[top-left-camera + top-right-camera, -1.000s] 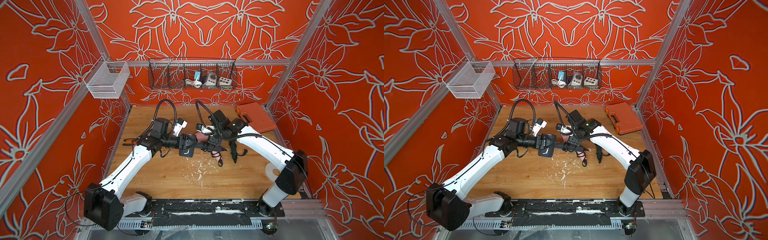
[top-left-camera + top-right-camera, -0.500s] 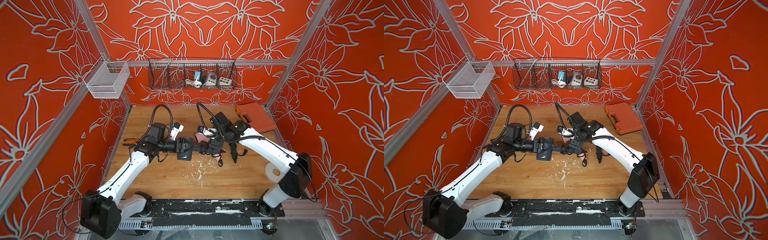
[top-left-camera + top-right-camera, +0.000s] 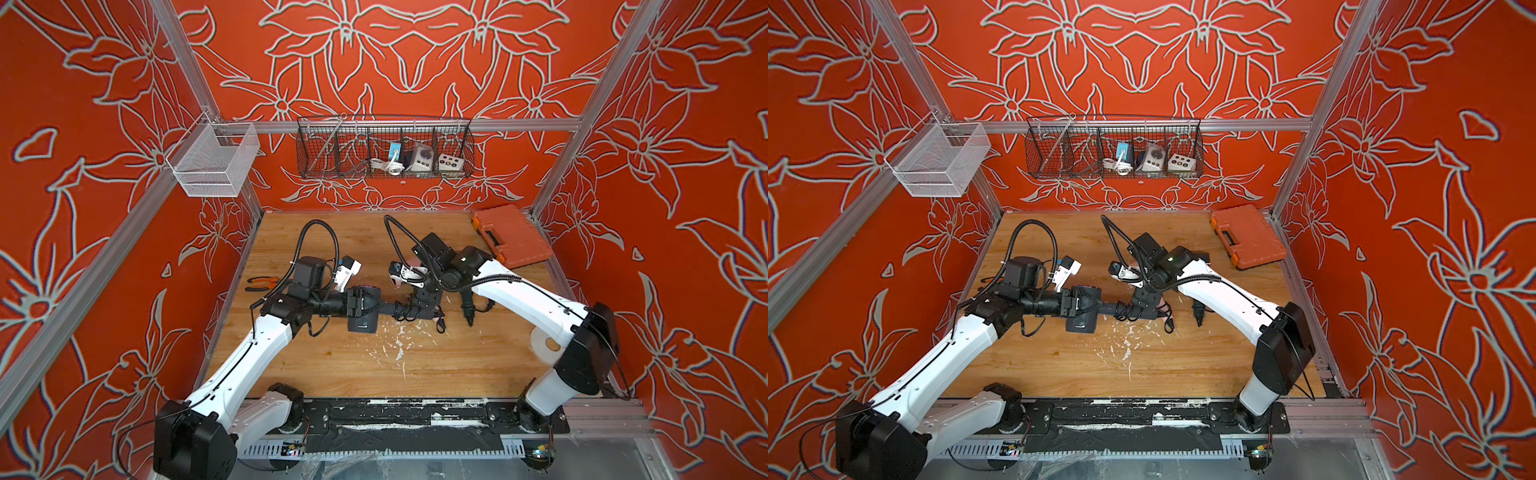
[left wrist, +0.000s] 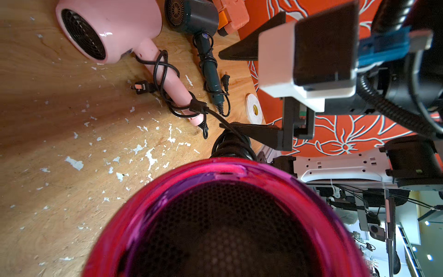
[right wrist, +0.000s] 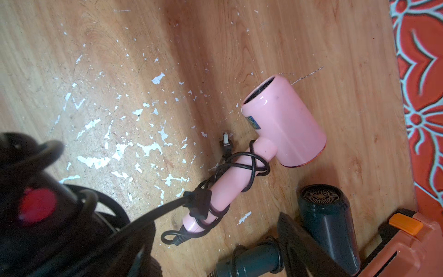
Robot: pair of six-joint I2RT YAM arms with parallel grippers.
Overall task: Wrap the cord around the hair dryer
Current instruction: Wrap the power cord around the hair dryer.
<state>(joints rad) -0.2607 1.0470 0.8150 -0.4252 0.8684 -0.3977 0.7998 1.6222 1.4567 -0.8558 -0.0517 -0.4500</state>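
My left gripper point(image 3: 360, 302) is shut on the barrel of the black hair dryer point(image 3: 362, 323), held well above the table. Its magenta rear rim point(image 4: 215, 172) fills the left wrist view. The dryer's handle points right, and the black cord point(image 4: 231, 144) is coiled round it. The cord's loose end sticks out past the handle and ends in its plug point(image 5: 200, 202). My right gripper point(image 3: 417, 309) stands at the handle's end with its jaws wide apart. The cord's tail runs along one of its fingers point(image 4: 254, 134), and nothing is pinched between them.
A pink dryer point(image 5: 282, 120) and a dark teal dryer point(image 5: 323, 215), each with its cord wound on, lie under the right arm. An orange case point(image 3: 513, 237) sits back right. Pliers point(image 3: 262, 284) are at the left edge and a tape roll point(image 4: 254, 109) at the right. Wire baskets point(image 3: 384, 153) hang on the back wall.
The left gripper has drifted slightly left and toward the front with the black dryer. The right gripper's jaws have spread wider beside the handle's end.
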